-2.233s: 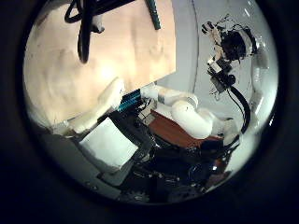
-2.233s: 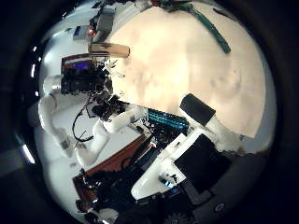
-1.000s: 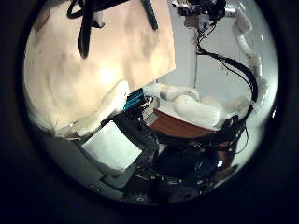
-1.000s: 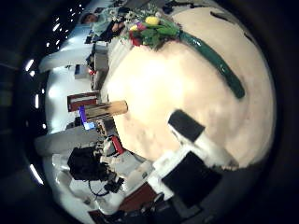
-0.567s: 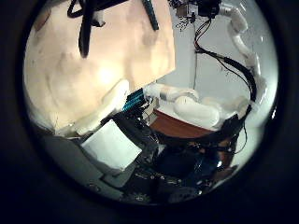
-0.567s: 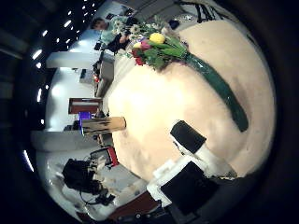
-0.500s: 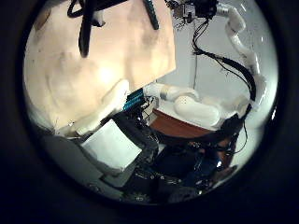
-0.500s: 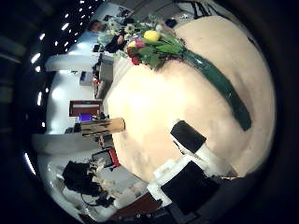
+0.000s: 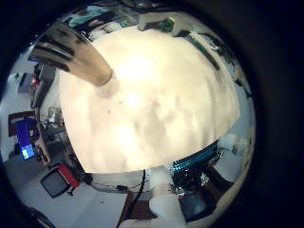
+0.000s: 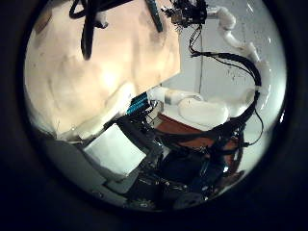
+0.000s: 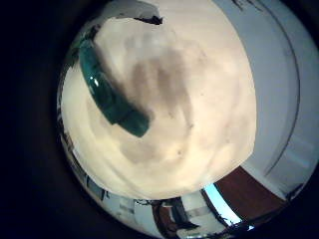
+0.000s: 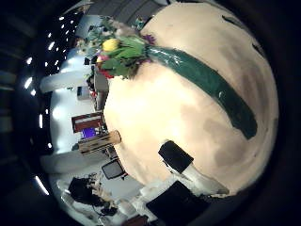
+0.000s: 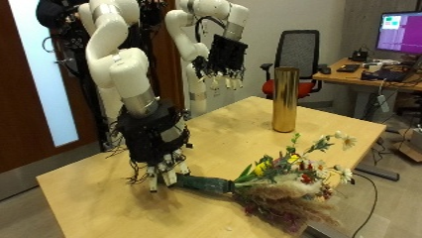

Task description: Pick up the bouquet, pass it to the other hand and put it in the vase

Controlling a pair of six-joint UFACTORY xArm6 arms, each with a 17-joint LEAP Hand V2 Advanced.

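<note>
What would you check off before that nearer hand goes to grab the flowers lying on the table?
1. Bouquet of mixed flowers with a green wrapped stem lying flat on the light wooden table: ok.
2. Right hand over the stem end, fingers pointing down and relaxed: ok.
3. Right hand already holding the stem: not ok, no grip yet.
4. Left hand raised above the table, holding nothing, free to receive: ok.
5. Tall gold cylindrical vase upright, apart from the bouquet: ok.
6. Vase empty inside: cannot tell.

table (image 13: 224, 134) | bouquet (image 13: 277, 177) (lying flat) | vase (image 13: 283, 98) upright
</note>
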